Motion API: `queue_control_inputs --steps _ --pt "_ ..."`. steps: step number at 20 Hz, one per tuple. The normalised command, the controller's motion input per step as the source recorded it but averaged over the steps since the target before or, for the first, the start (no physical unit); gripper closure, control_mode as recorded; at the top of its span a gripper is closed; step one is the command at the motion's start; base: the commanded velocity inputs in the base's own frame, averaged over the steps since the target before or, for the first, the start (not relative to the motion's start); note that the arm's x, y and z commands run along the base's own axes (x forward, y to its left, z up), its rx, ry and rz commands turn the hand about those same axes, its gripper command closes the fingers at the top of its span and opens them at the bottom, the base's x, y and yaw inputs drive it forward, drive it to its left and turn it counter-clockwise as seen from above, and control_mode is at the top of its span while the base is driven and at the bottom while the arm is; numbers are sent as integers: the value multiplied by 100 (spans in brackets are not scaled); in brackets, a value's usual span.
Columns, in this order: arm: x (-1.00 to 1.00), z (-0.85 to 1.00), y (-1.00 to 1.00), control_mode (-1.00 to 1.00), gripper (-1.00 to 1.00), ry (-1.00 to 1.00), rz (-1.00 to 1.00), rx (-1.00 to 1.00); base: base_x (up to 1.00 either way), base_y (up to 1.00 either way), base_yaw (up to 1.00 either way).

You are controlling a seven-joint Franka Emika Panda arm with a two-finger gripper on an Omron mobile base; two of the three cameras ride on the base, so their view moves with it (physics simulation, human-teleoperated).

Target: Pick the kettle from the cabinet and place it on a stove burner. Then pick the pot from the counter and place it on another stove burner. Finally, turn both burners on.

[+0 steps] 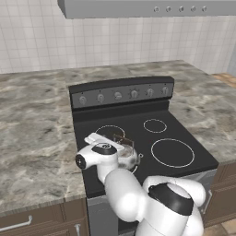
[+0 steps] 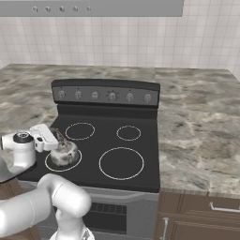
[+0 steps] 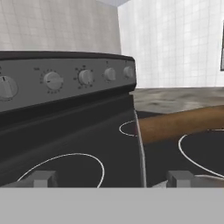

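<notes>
Two-finger gripper (image 2: 55, 139) on the white arm: jaws spread wide, holding nothing. Small round silvery metal kettle (image 2: 64, 153) with thin arched brown handle (image 3: 183, 122) sits directly below the jaws, on the front-left ring of the black glass stove top (image 2: 145, 159). Handle passes between the fingertips (image 3: 43, 178); contact not discernible.

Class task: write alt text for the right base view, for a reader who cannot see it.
A small silvery kettle sits on the front left burner of a black stove, with the robot's open gripper at its brown handle. Grey-brown stone counter flanks the stove.
</notes>
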Motion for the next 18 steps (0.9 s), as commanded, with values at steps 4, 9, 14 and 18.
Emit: queue_control_inputs --steps 4,9,14,18 --pt "-15 0 12 -100 -100 0 -5 0 0 0 0" --pt "-16 0 18 -100 -100 0 -5 0 0 0 0" --pt "-12 0 34 -100 -100 0 -5 0 0 0 0" --pt "-20 17 31 -100 -100 -3 -6 0 0 0 0"
